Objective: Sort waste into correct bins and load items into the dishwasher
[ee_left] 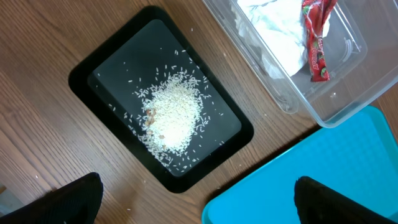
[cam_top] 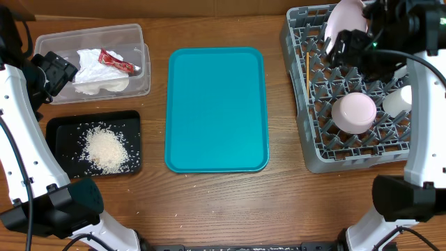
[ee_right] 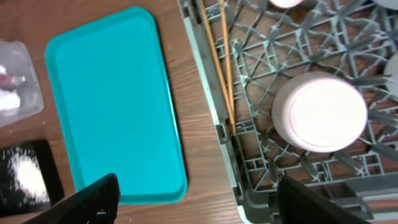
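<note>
In the rack [cam_top: 327,150], the plate [cam_top: 345,17] propped among the pegs could be toppled by the wide-open, empty right claw [cam_top: 343,47] close beside it, and the chopsticks [ee_right: 219,68] along the rim slipped through the grid; the left claw [ee_left: 199,205] is held wide too.

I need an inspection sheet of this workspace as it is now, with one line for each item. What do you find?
Surface: wooden table, no damage seen.
Job's things: napkin and wrapper in clear tub; rice in black tray; chopsticks, upturned bowl, cup and plate in rack; saucer not made out.
Clutter: teal tray, bare.
Grippers: left gripper open above the black tray; right gripper open, holding nothing, above the rack's edge.
Cables: black cables along both arms.
Surroundings: nothing seen.
</note>
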Controlling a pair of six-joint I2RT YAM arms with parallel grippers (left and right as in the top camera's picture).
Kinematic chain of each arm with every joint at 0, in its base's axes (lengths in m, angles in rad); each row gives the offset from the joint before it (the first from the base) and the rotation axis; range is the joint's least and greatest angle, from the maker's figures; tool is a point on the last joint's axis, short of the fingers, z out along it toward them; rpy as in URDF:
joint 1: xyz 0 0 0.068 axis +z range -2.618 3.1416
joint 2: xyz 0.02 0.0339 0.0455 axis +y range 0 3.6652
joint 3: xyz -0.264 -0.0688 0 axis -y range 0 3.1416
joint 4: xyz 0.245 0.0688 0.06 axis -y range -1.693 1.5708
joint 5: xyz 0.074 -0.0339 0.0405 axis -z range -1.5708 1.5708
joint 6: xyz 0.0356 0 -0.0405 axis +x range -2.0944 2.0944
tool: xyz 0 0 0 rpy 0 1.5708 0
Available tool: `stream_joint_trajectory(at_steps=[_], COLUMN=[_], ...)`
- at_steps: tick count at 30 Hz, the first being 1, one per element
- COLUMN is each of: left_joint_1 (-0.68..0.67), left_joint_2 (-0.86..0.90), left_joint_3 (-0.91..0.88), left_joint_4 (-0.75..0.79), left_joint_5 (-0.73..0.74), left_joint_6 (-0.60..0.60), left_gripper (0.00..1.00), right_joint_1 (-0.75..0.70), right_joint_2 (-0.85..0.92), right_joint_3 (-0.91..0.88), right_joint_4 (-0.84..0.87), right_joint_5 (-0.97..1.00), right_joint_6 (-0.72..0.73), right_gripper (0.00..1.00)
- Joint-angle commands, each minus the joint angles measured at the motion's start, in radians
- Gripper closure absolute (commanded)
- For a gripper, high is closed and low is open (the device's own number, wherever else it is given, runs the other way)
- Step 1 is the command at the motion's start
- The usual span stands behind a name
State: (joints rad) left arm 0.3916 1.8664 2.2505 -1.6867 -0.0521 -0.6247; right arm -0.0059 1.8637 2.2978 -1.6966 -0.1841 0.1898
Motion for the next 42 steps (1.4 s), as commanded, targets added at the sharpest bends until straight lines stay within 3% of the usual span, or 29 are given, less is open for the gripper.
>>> stream_joint_trajectory(at_steps=[1,6,15,16,17,21,27,42], left_joint_1=[0.001,0.001,0.001,0.001,0.001,0.001,0.001,0.001], left_joint_2=[0.004,0.004,0.003,0.004,0.003,0.003,0.003,0.004], left_joint_3=[0.002,0.002,0.002,0.002,0.002,0.002,0.002,0.002], left_joint_4=[0.0,0.0,0.0,0.0,0.0,0.0,0.0,0.0], left_joint_5=[0.0,0.0,0.0,0.0,0.0,0.0,0.0,0.0], left_joint_6=[0.016,0.016,0.016,0.016,0.016,0.016,0.016,0.016], left_gripper=[0.0,0.0,0.0,0.0,0.0,0.0,0.0,0.0], right_joint_1=[-0.014,-0.018,-0.018,-0.018,-0.018,-0.018,-0.018,-0.013], right_joint_2=[-0.072,-0.225,-0.594,-0.637,-0.686,-0.86,-0.92,-0.922], right_joint_3=[-0.029,-0.123,-0.483,-0.527,-0.579,-0.776,-0.859,-0.866], right_joint_4=[0.003,0.003,0.055,0.082,0.118,0.192,0.002,0.019], right_joint_5=[0.037,0.088,0.183,0.187,0.187,0.182,0.156,0.14], right_joint_6=[0.044,0.051,0.156,0.156,0.156,0.238,0.243,0.237], right_gripper=[0.18,0.17,0.12,0.1,0.01,0.0,0.0,0.0])
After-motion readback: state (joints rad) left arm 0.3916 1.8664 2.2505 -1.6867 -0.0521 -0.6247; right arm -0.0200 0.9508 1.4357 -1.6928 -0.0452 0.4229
